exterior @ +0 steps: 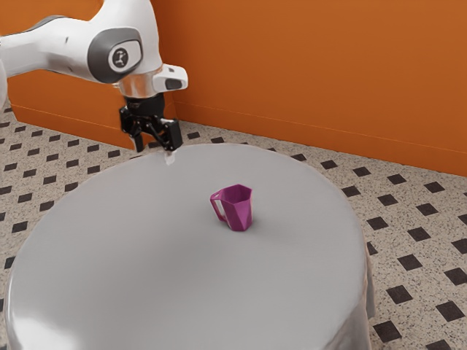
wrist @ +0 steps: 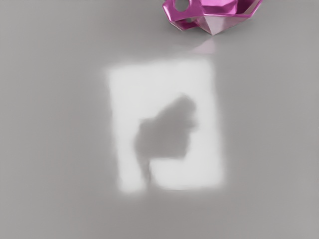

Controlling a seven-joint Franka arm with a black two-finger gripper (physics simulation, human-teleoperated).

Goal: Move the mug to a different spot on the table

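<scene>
A magenta faceted mug (exterior: 233,207) stands upright near the middle of the round grey table (exterior: 131,277), its handle turned toward the exterior view's left. My black gripper (exterior: 155,143) hangs above the table's far left edge, well apart from the mug, its fingers spread open with nothing between them. In the wrist view the mug (wrist: 209,14) lies far from the hand, beyond a bright patch on the tabletop that holds the hand's dark shadow (wrist: 164,132).
The table stands on a speckled tiled floor (exterior: 416,226) with dark diamonds. An orange wall (exterior: 328,65) runs behind it. Bare tabletop lies all around the mug.
</scene>
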